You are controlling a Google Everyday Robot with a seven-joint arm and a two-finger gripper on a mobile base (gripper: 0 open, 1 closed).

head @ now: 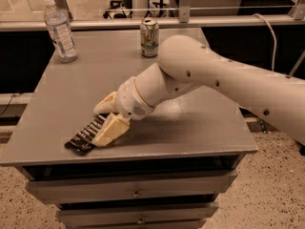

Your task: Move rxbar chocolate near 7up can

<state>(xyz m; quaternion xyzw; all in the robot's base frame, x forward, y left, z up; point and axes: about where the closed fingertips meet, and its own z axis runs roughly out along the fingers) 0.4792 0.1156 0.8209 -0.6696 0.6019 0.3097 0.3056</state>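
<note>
Low over the table (205,128) front, the gripper (106,119) has jaws shut, apparently pinching the rxbar chocolate (82,138).

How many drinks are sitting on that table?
2. A water bottle stands at the back left corner, the 7up can at the back middle. The tool is front left, at the rxbar chocolate.

From my screen, a grey metal cabinet (200,128) fills the middle, with drawers (95,190) bearing small knobs under its top. The gripper (97,125) sits low over its front-left corner. The floor (276,190) is speckled and sandy. Behind runs a pale ledge (228,21) with dark space beneath, and a cable (269,32) droops at the right. Beyond, possibly chair legs (116,12). The light is warm and dim.
</note>
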